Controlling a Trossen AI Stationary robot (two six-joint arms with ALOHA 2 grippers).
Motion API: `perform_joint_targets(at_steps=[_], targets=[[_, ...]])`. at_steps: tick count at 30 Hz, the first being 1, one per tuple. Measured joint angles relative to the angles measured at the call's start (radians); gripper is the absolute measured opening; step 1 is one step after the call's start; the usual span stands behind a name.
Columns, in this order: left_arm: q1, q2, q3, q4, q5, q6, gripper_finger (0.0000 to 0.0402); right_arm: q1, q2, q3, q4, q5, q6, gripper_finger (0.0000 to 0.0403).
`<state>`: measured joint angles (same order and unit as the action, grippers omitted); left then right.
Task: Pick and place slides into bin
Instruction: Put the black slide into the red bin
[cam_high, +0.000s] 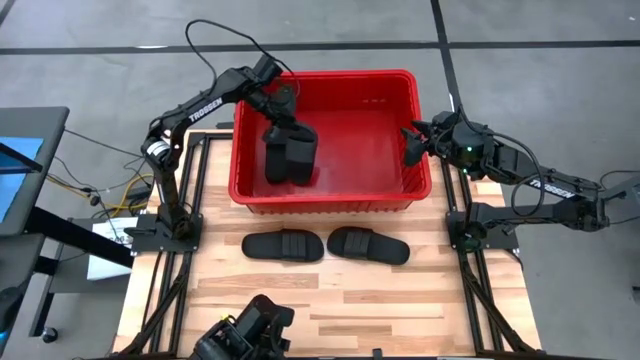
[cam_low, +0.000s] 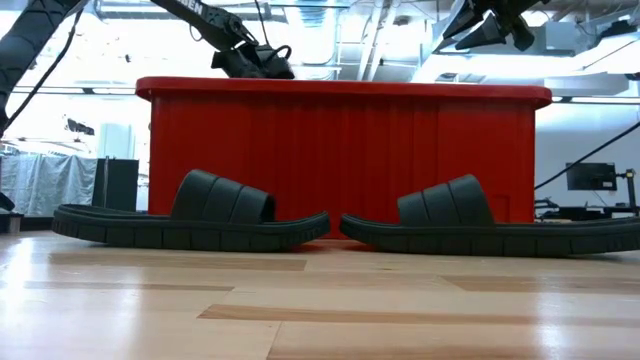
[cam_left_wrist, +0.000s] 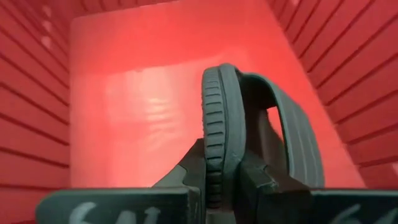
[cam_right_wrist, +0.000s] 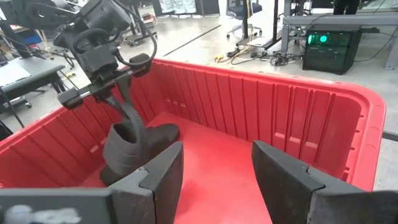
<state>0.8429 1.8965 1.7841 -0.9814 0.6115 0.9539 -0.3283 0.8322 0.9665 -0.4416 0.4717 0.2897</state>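
The red bin (cam_high: 420, 130) stands at the table's far middle. My left gripper (cam_high: 281, 112) reaches down into its left half, shut on a black slide (cam_high: 288, 152), which also shows in the right wrist view (cam_right_wrist: 124, 149). Dark sole (cam_right_wrist: 163, 133) shows right behind it; whether that is another slide, I cannot tell. My right gripper (cam_right_wrist: 217, 168) is open and empty over the bin's right rim (cam_high: 412, 142). Two more slides (cam_high: 283, 245) (cam_high: 368, 246) lie sole-down on the table in front of the bin. My left gripper pinches the slide's sole (cam_left_wrist: 217, 162) between its two fingers, one finger (cam_left_wrist: 191, 171) on the underside and the other (cam_left_wrist: 261, 180) on the strap side. The fingers come from above, pointing down into the bin. The slide hangs on edge below them; whether its lower end touches the bin floor, I cannot tell.
The bin's right half (cam_high: 370, 140) has bare floor. A dark camera mount (cam_high: 245, 335) sits at the table's near edge. In the low view the two table slides (cam_low: 190, 215) (cam_low: 490, 222) lie toe to toe before the bin wall (cam_low: 340, 150).
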Motion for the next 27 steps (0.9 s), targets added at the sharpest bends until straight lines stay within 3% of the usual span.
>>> perform_joint_targets(at_steps=[8,15,27], targets=[[-0.002,0.002,-0.002,0.034,-0.068,0.028,0.0028,0.000,0.000,0.000,-0.002,0.000,0.000,0.0182],[-0.002,0.003,-0.002,0.044,-0.086,0.046,0.0073,0.000,0.000,0.000,-0.026,0.000,0.000,0.0182],[-0.008,0.005,-0.004,0.084,-0.101,0.083,0.0070,0.000,0.000,0.000,-0.030,0.000,0.000,0.0182]])
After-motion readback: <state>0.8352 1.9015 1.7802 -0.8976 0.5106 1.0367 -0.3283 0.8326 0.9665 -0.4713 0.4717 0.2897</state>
